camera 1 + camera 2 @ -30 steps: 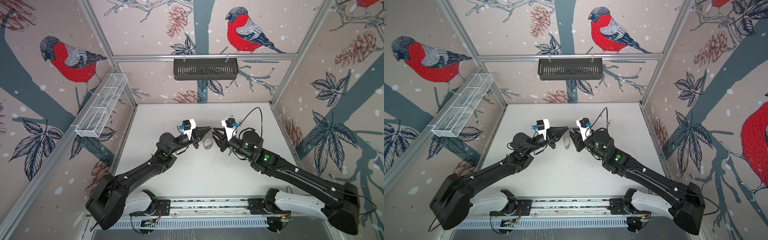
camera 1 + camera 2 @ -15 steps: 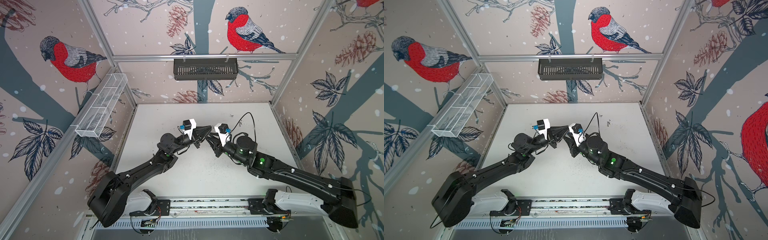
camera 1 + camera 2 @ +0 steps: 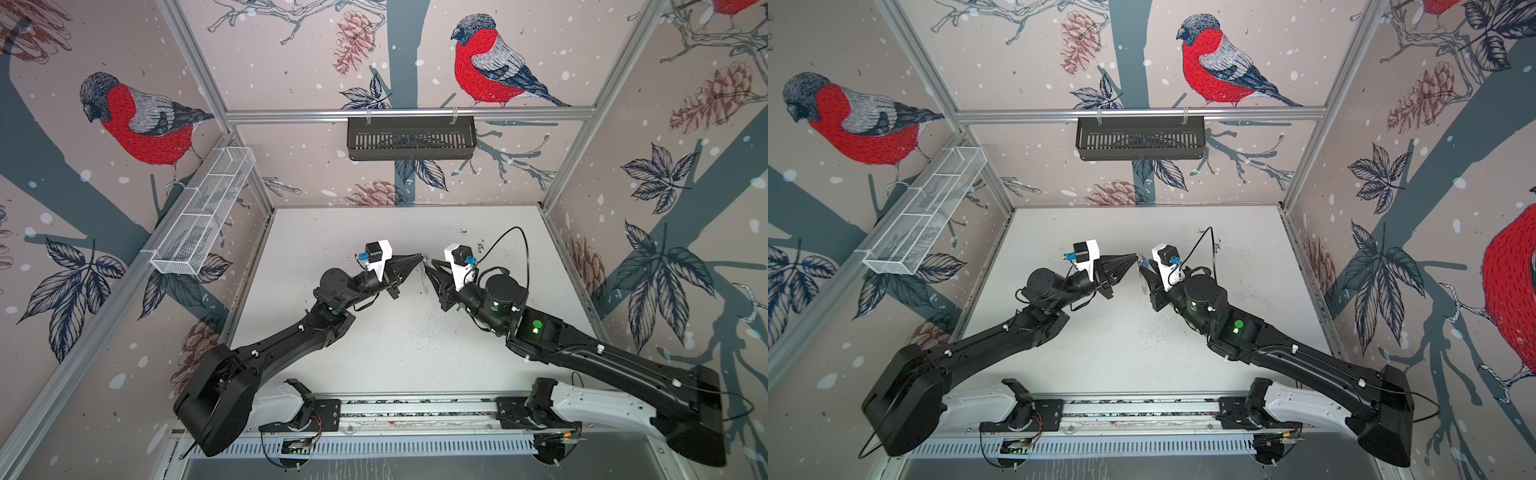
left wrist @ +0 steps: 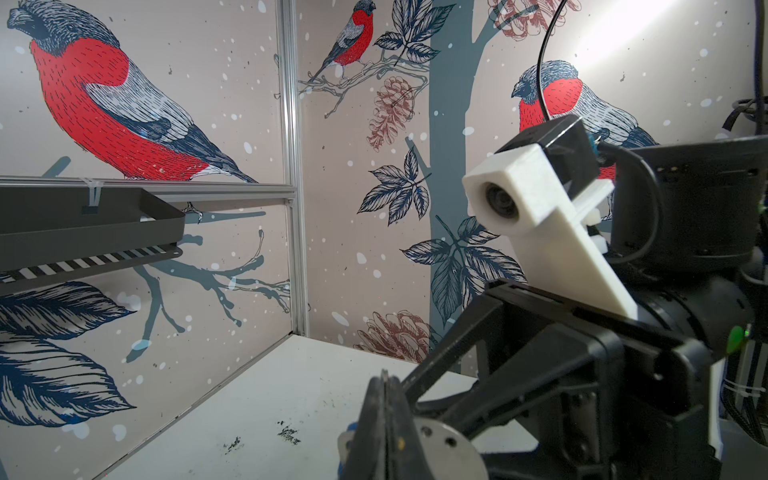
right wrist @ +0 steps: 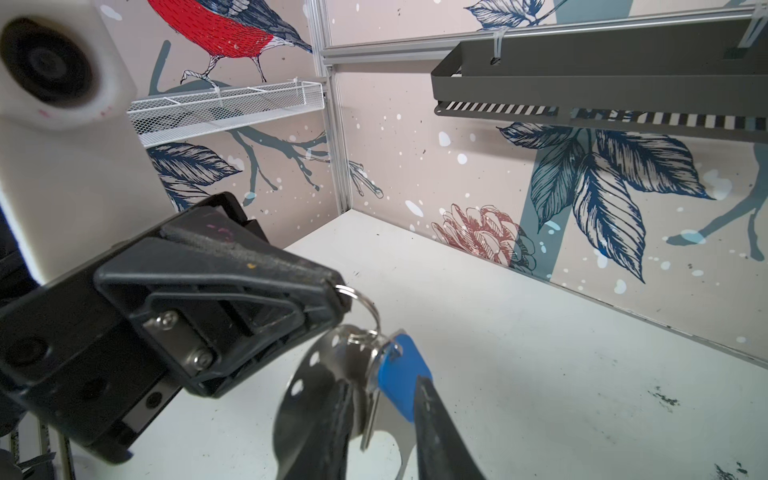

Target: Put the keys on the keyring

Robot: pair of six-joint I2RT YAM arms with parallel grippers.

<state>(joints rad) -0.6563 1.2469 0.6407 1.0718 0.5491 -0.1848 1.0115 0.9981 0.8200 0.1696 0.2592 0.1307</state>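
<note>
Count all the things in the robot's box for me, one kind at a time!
Robot arms: 2
Wall baskets: 2
Keyring: 1
Keys in view: 1, the blue-tagged key
Total: 6

Left fingers (image 5: pixel 291 266) pinch small ring (image 5: pixel 371 303); right fingers (image 5: pixel 432 415) part open around blue-tagged key (image 5: pixel 401 374).

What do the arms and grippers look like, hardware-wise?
The left arm and right arm: matte black shells, white base segments, green lights near joints. White camera mount with blue connector on each wrist. The left gripper and right gripper: black triangular wedges tapering to a point. Thin black cable loops off the right wrist.
</note>
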